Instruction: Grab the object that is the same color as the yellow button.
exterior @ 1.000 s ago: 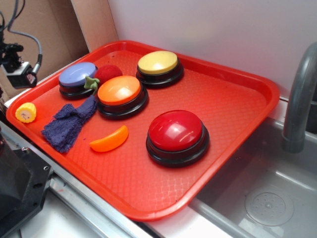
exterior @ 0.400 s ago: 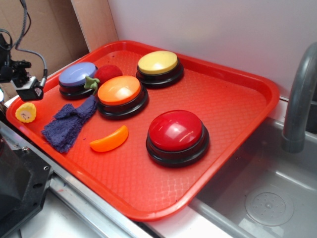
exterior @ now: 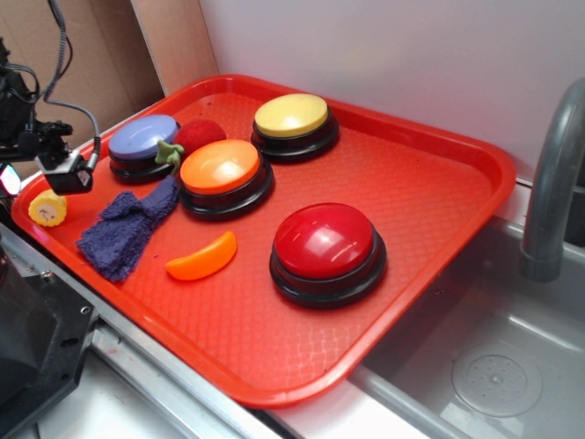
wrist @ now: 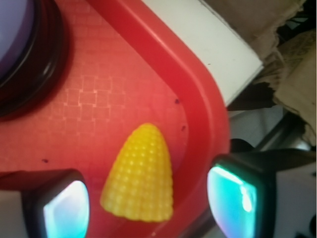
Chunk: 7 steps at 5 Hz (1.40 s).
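- Gripper [wrist: 148,198] jaws spread wide; in the wrist view one pad [wrist: 64,208] sits left of the corn piece [wrist: 140,176] and the other right of it, no contact with either, nothing held.
- Right pad hangs over the tray [wrist: 198,94] rim rather than the tray floor, so the rim is the tight spot on that side.
- Corn piece lies on its side in the tray's left corner, just beside the raised rim, tapered end pointing away from the wrist camera, flat end toward it.
- Exterior view: corn piece [exterior: 47,208] is alone in that corner; the purple cloth [exterior: 128,229] is near it, not touching.
- Blue button [exterior: 143,146] stands behind the corn; its dark base fills the top-left of the wrist view, apart from the corn.
- Yellow button [exterior: 292,123] sits at the far side of the tray, well apart from the corn, beyond the orange button [exterior: 222,176].
- Also on the tray: red button [exterior: 327,251], orange slice [exterior: 201,258], and a red ball [exterior: 199,134] between the blue and orange buttons.
- Arm comes in from the left edge of the exterior view, wrist camera [exterior: 66,174] pointed down over the corn corner; height above the tray floor is hard to judge, looks close.
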Available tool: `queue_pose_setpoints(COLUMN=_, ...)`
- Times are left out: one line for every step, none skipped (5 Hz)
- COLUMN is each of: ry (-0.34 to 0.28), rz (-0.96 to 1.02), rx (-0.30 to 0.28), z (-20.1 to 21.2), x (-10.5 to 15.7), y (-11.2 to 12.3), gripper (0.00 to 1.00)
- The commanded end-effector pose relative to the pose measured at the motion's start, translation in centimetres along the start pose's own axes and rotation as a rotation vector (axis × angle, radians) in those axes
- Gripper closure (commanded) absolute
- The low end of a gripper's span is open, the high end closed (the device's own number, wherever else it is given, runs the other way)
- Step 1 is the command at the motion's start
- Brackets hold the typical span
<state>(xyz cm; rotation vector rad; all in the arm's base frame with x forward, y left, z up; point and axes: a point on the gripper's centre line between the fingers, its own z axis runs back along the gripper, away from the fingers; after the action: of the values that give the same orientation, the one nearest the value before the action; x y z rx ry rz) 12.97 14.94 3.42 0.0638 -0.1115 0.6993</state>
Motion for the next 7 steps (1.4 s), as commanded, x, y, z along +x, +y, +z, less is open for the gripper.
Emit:
queue_pose_setpoints(ry=-0.006, rz=-0.046, rx=-0.006, z=-0.7, x=0.0, y=-0.9, gripper=0.00)
queue_pose_setpoints(ry=-0.004, rz=-0.059, rx=-0.009, z=-1.0, x=-0.2, y=-1.2, gripper=0.00)
queue_pose_setpoints(ry=-0.004, rz=-0.067, rx=-0.011, z=-1.2, x=-0.3, y=-1.5, gripper=0.00)
queue_pose_setpoints(ry=-0.006, rz=-0.063, rx=-0.011, z=-1.3, x=-0.3, y=-1.7, gripper=0.35)
queue_pose_setpoints(ry=-0.013, rz=-0.060, rx=-0.013, z=-1.4, x=-0.4, y=-1.7, gripper=1.00)
queue_pose_setpoints(ry=-0.010, rz=-0.065, rx=-0.011, z=-1.5, x=-0.5, y=-1.8, gripper=1.00)
queue_pose_setpoints(ry=-0.019, rz=-0.065, rx=-0.014, z=-0.8, x=-0.4, y=-1.9, gripper=1.00)
